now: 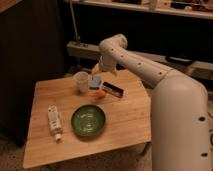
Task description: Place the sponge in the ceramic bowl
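Wooden table (pixel 126 117), dim room. End effector (pixel 100 73) well above table, fingers seemingly spread, gripping nothing. Ceramic bowl (pixel 88 120) nearer front. Bottle (pixel 54 121) label unreadable.

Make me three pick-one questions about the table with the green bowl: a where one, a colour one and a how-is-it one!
1. What colour is the round glazed ceramic bowl? A red B dark green C yellow
2. Where is the small light-blue soft sponge? A on the floor B inside the bowl C beside the translucent white plastic cup
3. How is the white bottle? A lying down B upright C held up
Answers: B, its glaze is dark green. C, it rests on the wooden table beside the cup, the robot's open gripper well above. A, it lies flat beside the bowl.
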